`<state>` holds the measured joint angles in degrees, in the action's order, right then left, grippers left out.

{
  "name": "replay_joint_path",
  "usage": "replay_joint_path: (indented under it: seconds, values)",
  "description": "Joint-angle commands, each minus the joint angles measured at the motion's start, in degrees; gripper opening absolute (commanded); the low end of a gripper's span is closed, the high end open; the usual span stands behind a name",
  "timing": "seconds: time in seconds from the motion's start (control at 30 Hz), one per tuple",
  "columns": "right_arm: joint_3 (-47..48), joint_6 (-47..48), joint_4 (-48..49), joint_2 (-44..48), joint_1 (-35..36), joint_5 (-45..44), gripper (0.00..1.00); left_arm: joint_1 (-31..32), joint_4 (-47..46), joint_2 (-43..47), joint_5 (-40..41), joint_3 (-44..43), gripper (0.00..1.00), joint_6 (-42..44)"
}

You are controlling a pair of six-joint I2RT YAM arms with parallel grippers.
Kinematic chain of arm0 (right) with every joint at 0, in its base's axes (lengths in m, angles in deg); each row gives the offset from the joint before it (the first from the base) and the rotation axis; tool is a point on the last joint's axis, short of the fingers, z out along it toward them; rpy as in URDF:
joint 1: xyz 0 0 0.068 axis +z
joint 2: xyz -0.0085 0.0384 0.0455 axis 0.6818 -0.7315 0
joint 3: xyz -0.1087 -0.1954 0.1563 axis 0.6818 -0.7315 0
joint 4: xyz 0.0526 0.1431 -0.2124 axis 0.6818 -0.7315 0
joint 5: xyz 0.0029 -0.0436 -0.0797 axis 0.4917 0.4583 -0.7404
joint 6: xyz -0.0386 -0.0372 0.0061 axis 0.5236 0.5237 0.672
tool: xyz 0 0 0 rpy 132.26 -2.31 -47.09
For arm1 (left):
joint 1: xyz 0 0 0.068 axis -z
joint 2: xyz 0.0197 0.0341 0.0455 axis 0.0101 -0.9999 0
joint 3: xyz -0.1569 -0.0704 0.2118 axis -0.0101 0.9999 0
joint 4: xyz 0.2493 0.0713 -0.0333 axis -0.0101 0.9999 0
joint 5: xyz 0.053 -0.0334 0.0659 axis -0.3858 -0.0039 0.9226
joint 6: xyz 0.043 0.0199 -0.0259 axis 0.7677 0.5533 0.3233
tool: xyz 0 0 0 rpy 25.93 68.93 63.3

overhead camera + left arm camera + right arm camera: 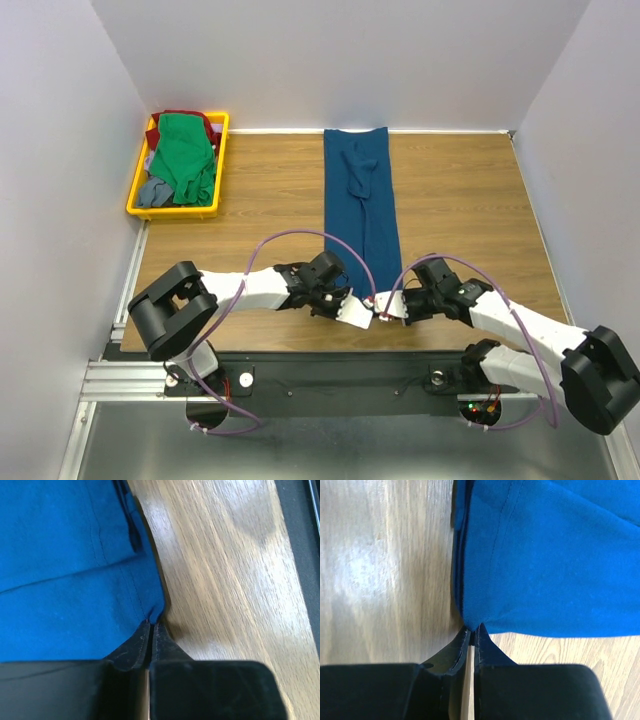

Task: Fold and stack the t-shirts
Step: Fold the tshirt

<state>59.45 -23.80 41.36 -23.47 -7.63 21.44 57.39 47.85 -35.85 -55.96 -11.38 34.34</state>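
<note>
Top external view: a blue t-shirt (pixel 362 200), folded into a long narrow strip, runs straight away from both pincers across the wooden table (pixel 460 200). The left gripper (pixel 349 312) and right gripper (pixel 386 310) sit almost touching at the strip's near end, one at each corner. Far ahead and to the left of the left gripper, a yellow tray (pixel 135 196) holds a green t-shirt (pixel 185 160), a dark red t-shirt (pixel 185 116) and a grey-blue t-shirt (pixel 155 190). The left wrist view adds what the overhead cannot: black jaws pressed together, clenched on the tip of the hemmed corner, with cloth ahead and left and bare wood to the right. The right wrist view mirrors it: jaws clamped on a bunched corner, cloth ahead and right, wood to the left.
</note>
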Motion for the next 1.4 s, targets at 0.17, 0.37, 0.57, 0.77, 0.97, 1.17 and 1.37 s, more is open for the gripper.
replay_joint_path:
  seconds: [0.17, 0.37, 0.57, 0.77, 0.97, 1.17, 1.37]
  values:
    - [4.90, -3.71, -11.54, 8.25, 0.68, 1.32, 0.01, -0.48, 11.03, 6.23, -8.29, -2.65, 0.00, -3.39]
    - [7.63, -3.99, -13.83, 9.94, 0.86, -0.33, 0.01, -3.10, 13.23, 8.35, -14.89, -5.20, 0.00, -7.97]
    - [9.39, -3.71, -8.76, 6.42, 0.86, -3.33, 0.01, -10.75, 15.43, 5.37, -17.53, -10.21, 0.00, -6.22]
    - [11.32, -2.66, -0.49, -0.85, -1.59, -6.32, 0.01, -16.03, 16.67, -0.26, -18.33, -17.68, 0.00, -4.02]
    - [20.53, 2.25, 1.37, -11.67, -11.25, -0.70, 0.00, -18.58, 16.58, -5.26, -18.15, -22.52, 0.00, -2.53]
    - [26.87, 8.85, 1.72, -20.29, -14.61, 2.11, 0.00, -21.83, 14.38, -8.78, -17.80, -26.29, 0.00, -1.82]
    - [32.06, 9.47, 3.13, -27.93, -16.45, 3.35, 0.00, -24.56, 16.04, -13.70, -16.57, -33.59, 0.00, 0.81]
